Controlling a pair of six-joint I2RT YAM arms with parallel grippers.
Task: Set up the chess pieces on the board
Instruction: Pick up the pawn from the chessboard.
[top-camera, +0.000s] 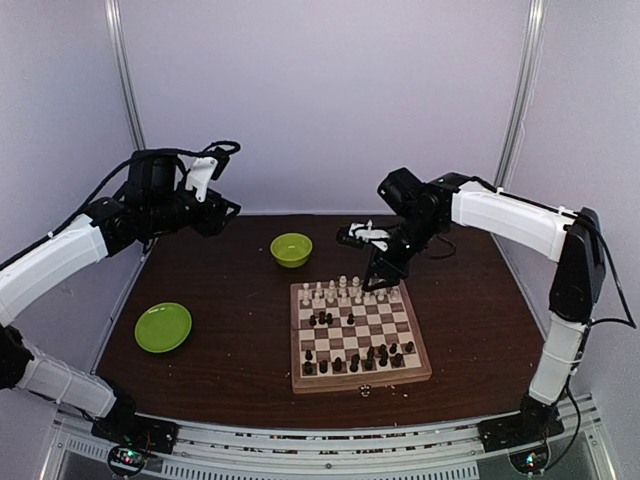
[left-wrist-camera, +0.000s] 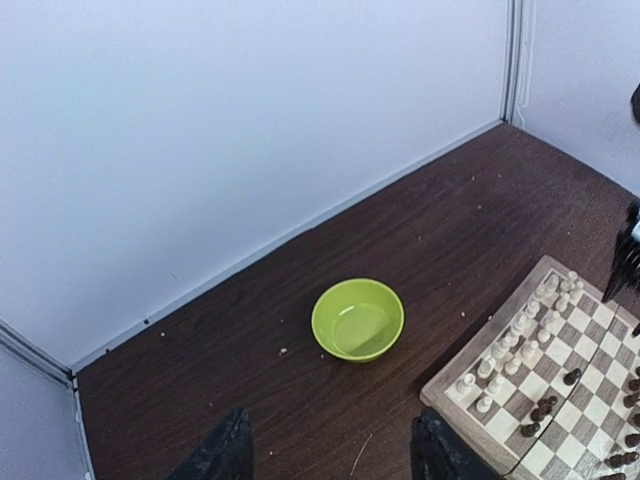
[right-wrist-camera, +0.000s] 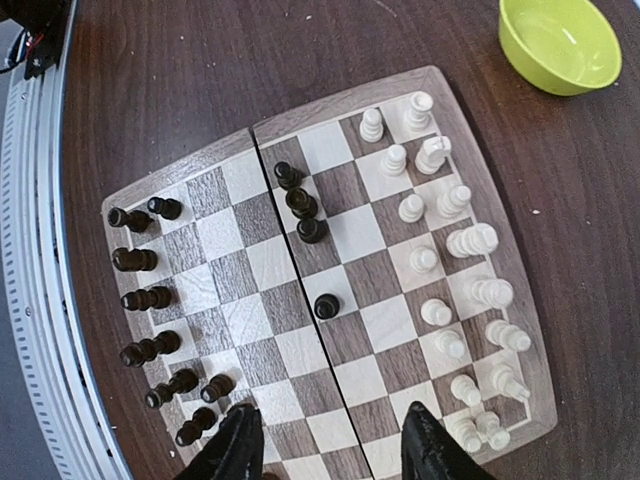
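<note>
The wooden chessboard (top-camera: 355, 336) lies at the table's centre right. It also shows in the right wrist view (right-wrist-camera: 330, 280) and at the left wrist view's right edge (left-wrist-camera: 560, 400). Cream-white pieces (right-wrist-camera: 455, 260) stand in two rows along the far side. Dark pieces (right-wrist-camera: 150, 300) stand along the near side. Three dark pieces (right-wrist-camera: 300, 203) cluster mid-board and one dark pawn (right-wrist-camera: 326, 306) stands alone. My right gripper (right-wrist-camera: 330, 450) is open and empty above the board's right side; it also shows in the top view (top-camera: 385, 268). My left gripper (left-wrist-camera: 335, 455) is open and empty, held high at far left.
A lime-green bowl (top-camera: 291, 249) stands behind the board's left corner; it also shows in both wrist views (left-wrist-camera: 357, 319) (right-wrist-camera: 560, 42). A lime-green plate (top-camera: 163, 327) lies at the left. A black-and-white camera mount sits on my right arm. Pale crumbs dot the table.
</note>
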